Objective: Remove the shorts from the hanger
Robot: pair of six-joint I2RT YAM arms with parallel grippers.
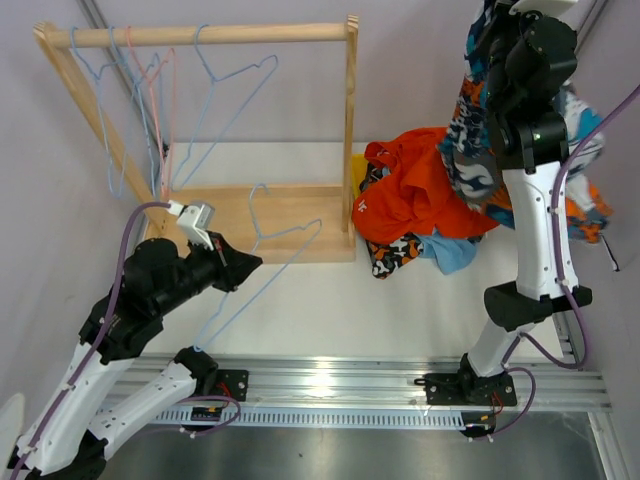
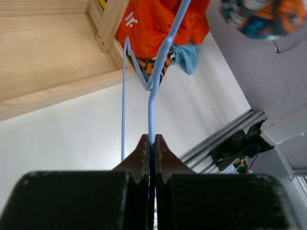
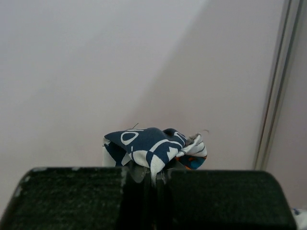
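Right of the wooden rack point(image 1: 351, 130), the orange-red shorts point(image 1: 410, 195) cover most of the pile. The camouflage shorts point(image 1: 395, 255) show only a strip at the near edge and the light blue shorts point(image 1: 455, 252) only a corner. A yellow scrap point(image 1: 357, 165) against the rack's post is too small to name.

Farther right of the rack, the right arm point(image 1: 530, 150) hides the right gripper point(image 3: 154, 173) and the middle of the patterned shorts point(image 1: 470, 160), whose top runs off the picture's edge.

In the left wrist view these shorts are a blur in the corner, and the blue hanger point(image 2: 151, 120) is cut off at the top. The right wrist view shows only a small bunch of their fabric.
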